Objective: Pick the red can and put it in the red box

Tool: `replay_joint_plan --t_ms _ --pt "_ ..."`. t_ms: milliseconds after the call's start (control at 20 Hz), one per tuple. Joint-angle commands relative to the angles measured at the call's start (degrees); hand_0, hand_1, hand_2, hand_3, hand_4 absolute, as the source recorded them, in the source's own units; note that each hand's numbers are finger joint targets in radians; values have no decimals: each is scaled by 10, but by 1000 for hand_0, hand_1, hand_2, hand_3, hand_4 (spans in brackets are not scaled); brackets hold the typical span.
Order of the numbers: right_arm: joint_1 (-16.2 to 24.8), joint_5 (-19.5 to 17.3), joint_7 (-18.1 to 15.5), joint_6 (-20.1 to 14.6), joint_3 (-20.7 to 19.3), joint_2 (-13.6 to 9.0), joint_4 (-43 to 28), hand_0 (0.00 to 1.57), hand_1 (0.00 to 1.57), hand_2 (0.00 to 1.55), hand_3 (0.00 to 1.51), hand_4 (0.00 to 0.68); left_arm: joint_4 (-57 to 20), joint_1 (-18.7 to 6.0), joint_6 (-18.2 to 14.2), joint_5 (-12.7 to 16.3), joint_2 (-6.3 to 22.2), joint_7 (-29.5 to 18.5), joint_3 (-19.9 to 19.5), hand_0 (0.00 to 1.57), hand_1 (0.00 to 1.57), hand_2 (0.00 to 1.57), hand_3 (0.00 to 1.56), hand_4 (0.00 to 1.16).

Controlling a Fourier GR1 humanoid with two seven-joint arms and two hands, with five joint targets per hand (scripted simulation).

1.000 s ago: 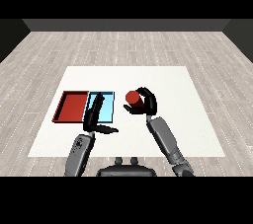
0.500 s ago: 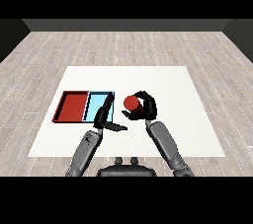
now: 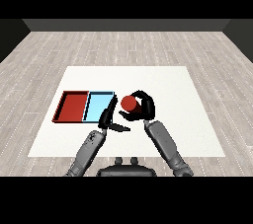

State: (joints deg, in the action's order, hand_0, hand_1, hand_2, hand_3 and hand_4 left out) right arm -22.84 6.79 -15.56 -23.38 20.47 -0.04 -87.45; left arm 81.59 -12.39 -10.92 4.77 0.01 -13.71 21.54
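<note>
The right hand (image 3: 141,109) curled round the red can (image 3: 129,102), holding it above the white tabletop (image 3: 163,85) just right of the light blue tray (image 3: 98,106), beyond which lay the red tray (image 3: 72,106), while the left hand (image 3: 108,118) hovered with fingers straight beside the blue tray's near corner.

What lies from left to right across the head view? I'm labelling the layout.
Flat red tray → flat light blue tray → black left robot hand → round-topped red can, which the black right robot hand curls round.
</note>
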Motion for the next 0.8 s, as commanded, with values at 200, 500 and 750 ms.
replay_joint_plan --t_ms 200,500,750 --pt "2 7 -30 5 15 0 28 1466 1466 1432 1385 664 -13 -33 -73 39 0 11 71 0 0 0 0 0" --pt "15 53 -61 -17 50 0 15 1442 1442 1431 1392 661 -25 -34 -78 62 0 -8 84 0 0 0 0 0" --pt "31 34 -6 -28 72 0 -60 1496 1496 1444 1405 640 -57 -32 -51 64 0 -23 67 0 0 0 0 0"
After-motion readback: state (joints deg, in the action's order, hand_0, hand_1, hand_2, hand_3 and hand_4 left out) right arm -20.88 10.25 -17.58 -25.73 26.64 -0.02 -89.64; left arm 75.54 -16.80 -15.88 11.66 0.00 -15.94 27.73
